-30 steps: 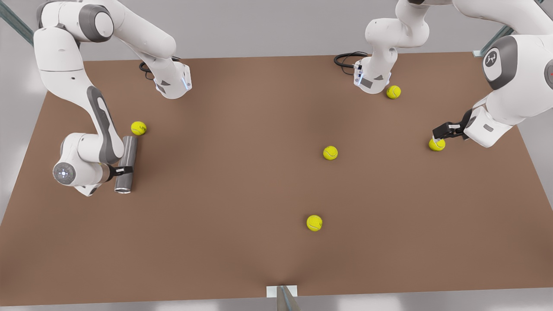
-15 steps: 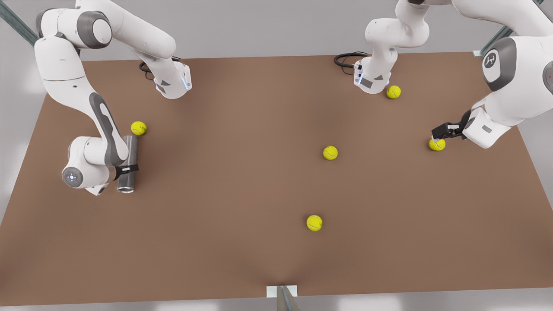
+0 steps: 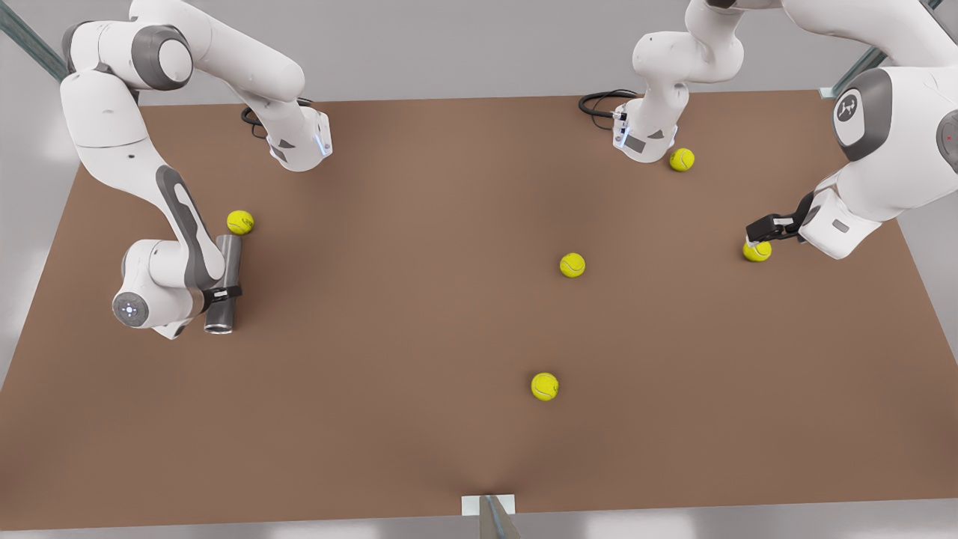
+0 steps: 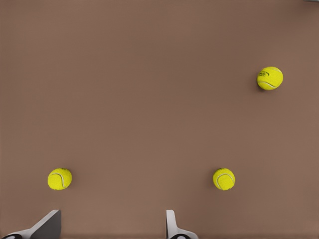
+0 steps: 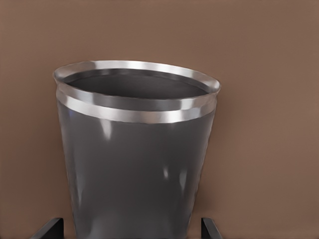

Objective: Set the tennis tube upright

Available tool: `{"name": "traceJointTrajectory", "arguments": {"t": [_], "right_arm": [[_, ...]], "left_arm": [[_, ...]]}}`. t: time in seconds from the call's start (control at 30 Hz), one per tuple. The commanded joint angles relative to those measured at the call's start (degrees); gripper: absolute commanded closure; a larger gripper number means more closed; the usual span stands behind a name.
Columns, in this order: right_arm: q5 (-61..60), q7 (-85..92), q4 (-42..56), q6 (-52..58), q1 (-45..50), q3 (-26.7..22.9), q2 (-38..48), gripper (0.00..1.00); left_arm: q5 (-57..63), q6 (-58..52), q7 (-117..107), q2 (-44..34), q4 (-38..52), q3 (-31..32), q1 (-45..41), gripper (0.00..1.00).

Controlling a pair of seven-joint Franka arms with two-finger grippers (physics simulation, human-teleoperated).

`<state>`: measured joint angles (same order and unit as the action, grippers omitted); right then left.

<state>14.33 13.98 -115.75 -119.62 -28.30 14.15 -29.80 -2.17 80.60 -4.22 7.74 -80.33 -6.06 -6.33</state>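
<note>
Lying nearest the camera, in the lower middle of the front view, is one yellow tennis ball (image 3: 545, 386) on a bare brown table (image 3: 374, 464).

Farther back, at the left of the frame, the tennis tube (image 3: 222, 284) lies on its side on the table, its open rimmed end (image 3: 218, 327) towards the camera. The right gripper (image 3: 223, 293) reaches across it from the side, near the open end. In the right wrist view its two dark fingers (image 5: 50, 228) sit on either side of the grey tube (image 5: 134, 164), not yet closed onto its walls. A sideways hold on the body would let the wrist swing the tube up onto one end. It is not yet upright.

At the tube's far end, just beside it, rests a second ball (image 3: 240, 222). A third ball (image 3: 572, 265) sits right of centre.

At the right of the frame the left gripper (image 3: 762, 232) waits high over a fourth ball (image 3: 757, 251). In the left wrist view its pale fingers (image 4: 172, 226) stand wide apart with nothing between them.

Farthest back, at the upper right beside an arm's base, is a fifth ball (image 3: 682, 159).

The count: one tube, five balls, two arms.
</note>
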Motion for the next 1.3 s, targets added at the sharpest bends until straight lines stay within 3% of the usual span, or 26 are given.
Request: {"name": "traceJointTrajectory", "arguments": {"t": [0.0, 1.0, 1.1, 1.27], "right_arm": [[0.00, -0.01, 0.00, 0.00, 0.00, 0.00, 0.00, 0.00], [0.44, -6.77, 0.35, 0.00, 0.18, 0.09, -0.97, 0.00], [0.44, -6.77, 0.35, 0.00, 0.18, 0.09, -0.97, 0.12], [0.44, -6.69, 0.53, 0.00, 0.09, 0.09, -1.05, 0.13]], "left_arm": [[-0.03, 0.00, 0.00, 0.00, -0.01, 0.00, 0.00, 0.00], [-0.03, -0.18, 0.00, -0.09, -1.94, 0.26, -0.09, 0.00], [-0.03, -0.18, 0.00, -0.09, -2.03, 0.26, -0.09, 0.00], [-0.03, -0.35, 0.00, -0.09, -2.12, 0.26, -0.09, 0.00]]}}
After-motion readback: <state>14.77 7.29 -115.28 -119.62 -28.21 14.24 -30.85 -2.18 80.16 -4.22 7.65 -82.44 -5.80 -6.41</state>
